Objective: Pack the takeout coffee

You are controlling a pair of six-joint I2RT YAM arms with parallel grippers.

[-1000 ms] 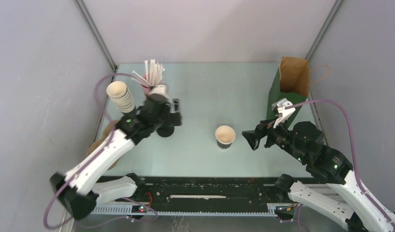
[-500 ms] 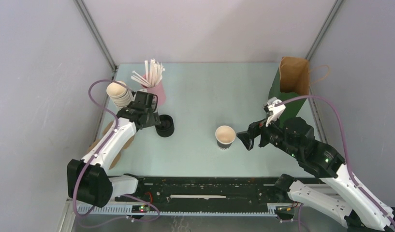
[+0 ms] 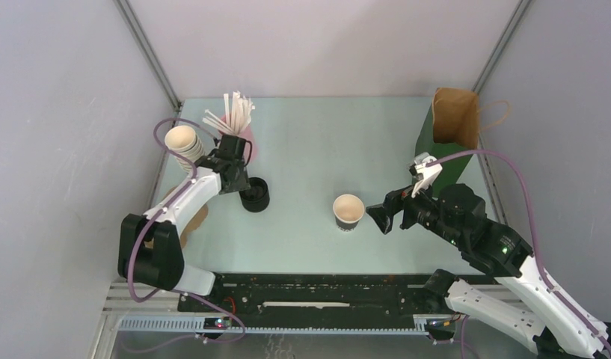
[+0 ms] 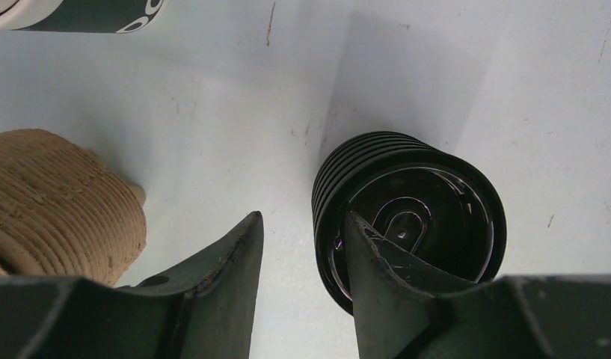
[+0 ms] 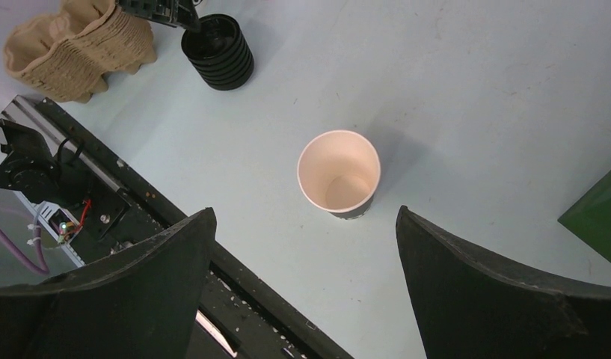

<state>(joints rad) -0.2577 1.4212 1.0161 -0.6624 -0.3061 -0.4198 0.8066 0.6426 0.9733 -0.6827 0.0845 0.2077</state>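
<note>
Top external view, left side: a stack of bare cups (image 3: 184, 146) and a pink cup of stirrers (image 3: 238, 123) stand at the far left corner, just behind my left arm. Left wrist view: my left claw (image 4: 302, 223) hangs over the stack of black lids (image 4: 408, 217), jaws part-way apart and astride its near rim, one finger outside the wall, the other above the top lid. A gap shows beside the outer finger, so nothing is grasped. I judge this placing is meant to pinch off one lid. Brown pulp trays (image 4: 55, 202) lie near the outer finger, so there is little room on that side. Centre: the coffee cup (image 3: 348, 212) stands upright on the table (image 3: 324, 142), uncapped, with open surface all round it. My right claw (image 5: 306, 217) hovers just right of it, jaws spread wide and empty, the cup framed between the fingers; I judge it is posted to steady the cup. Far right: the paper bag (image 3: 455, 120) stands open-mouthed by the table's right edge, well apart from the cup, with nothing between them
</note>
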